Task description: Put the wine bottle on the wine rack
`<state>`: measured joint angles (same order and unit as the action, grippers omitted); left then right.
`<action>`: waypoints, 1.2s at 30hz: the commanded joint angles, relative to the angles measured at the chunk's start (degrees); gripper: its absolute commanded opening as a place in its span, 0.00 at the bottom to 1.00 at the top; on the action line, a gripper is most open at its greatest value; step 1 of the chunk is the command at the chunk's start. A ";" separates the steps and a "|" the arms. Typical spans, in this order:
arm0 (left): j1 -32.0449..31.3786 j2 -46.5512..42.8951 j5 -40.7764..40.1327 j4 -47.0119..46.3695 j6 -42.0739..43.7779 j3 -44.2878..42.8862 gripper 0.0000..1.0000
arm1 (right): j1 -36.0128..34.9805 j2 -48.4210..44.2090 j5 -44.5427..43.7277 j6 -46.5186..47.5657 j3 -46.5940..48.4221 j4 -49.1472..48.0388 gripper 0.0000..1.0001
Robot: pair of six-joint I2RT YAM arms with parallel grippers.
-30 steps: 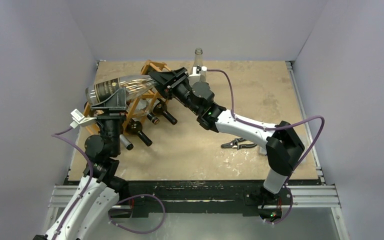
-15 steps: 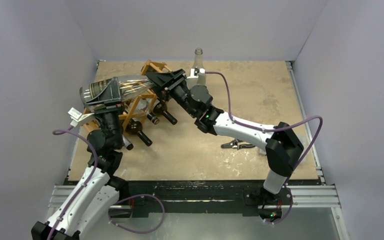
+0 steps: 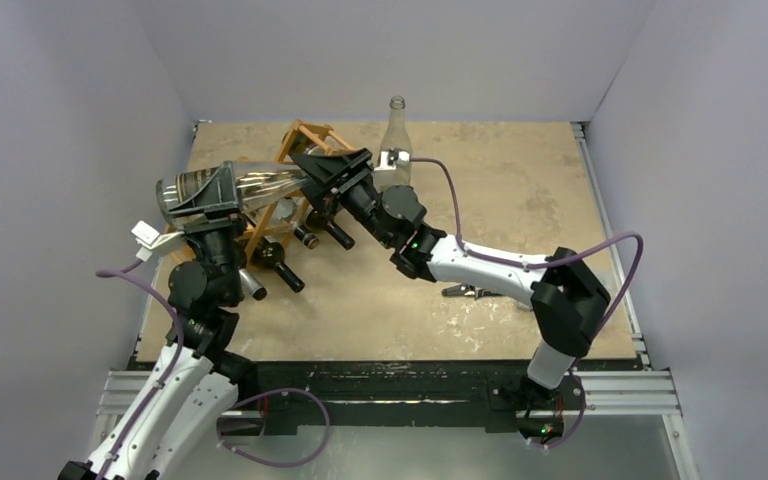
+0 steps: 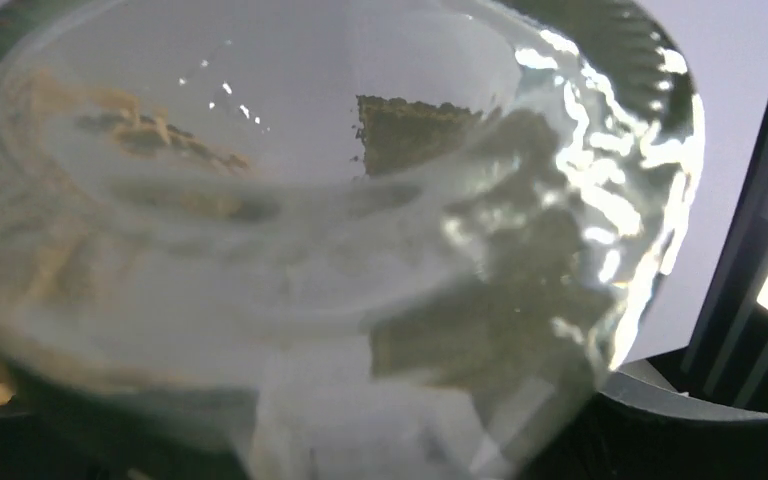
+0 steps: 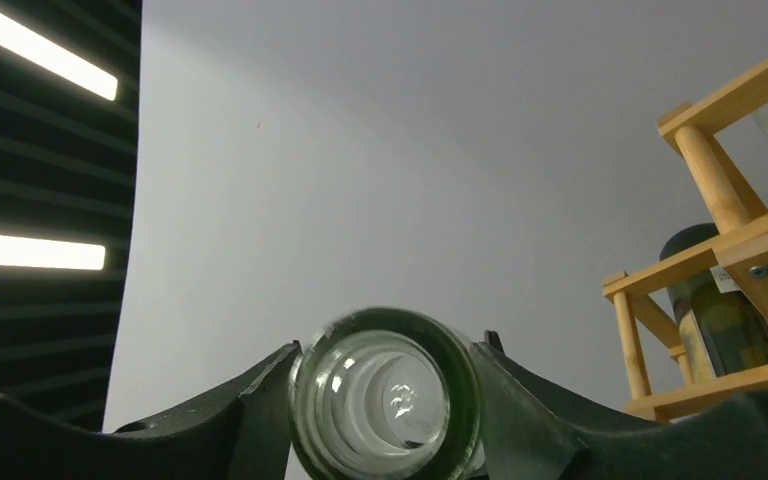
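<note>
Spanning both arms, the wine bottle point(image 3: 260, 183) lies nearly level in the air just above the wine rack point(image 3: 305, 133), its fat end out past the rack's left side and its neck over the rack's right side. The left pincer point(image 3: 208, 192) is clamped around the body near the base, and the right pincer point(image 3: 326, 171) is opening to let go of the neck, the open mouth point(image 5: 385, 395) sitting between its fingers in the right wrist view.

I judge the bottle to be clear, empty glass: stiff, fairly light, but slick and breakable, so it would slide or roll under a loose grip. Two holds, one at each end, suit it, since the wide body carries the weight and the thin neck steers. Dark bottles point(image 3: 282, 268) already fill the rack's lower cells, and knocking glass against them or the wooden bars is the risk.
</note>
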<state>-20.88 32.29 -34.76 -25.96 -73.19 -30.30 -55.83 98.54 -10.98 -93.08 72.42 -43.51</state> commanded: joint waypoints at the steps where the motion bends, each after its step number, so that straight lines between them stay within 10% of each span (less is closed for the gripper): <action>1: 0.23 -1.88 -5.23 4.59 -1.41 -4.66 0.00 | -0.77 -9.34 -0.10 -2.38 -1.68 -8.55 0.74; 6: 0.32 -3.55 -7.71 13.40 -3.64 -8.50 0.00 | -0.77 -11.96 3.39 -1.41 -7.75 -6.40 0.98; 13: 0.67 -3.09 -10.88 30.48 -7.65 -16.55 0.00 | -0.77 -16.09 9.48 5.62 -18.67 -3.55 0.99; 18: 2.30 0.79 -7.33 52.63 -10.28 -28.96 0.00 | -0.77 -21.95 10.89 22.45 -20.04 11.61 0.99; 29: 2.60 0.15 7.72 61.48 -7.68 -33.25 0.00 | -0.85 -26.82 12.14 73.33 -5.46 49.82 0.99; 36: 2.60 0.19 15.39 66.30 -8.50 -33.45 0.00 | -2.23 -21.05 17.56 88.28 5.99 59.72 0.98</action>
<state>-18.50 33.23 -24.73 45.32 -80.38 -59.09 -56.69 74.04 2.81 -18.74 72.38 8.01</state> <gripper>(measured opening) 0.827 0.986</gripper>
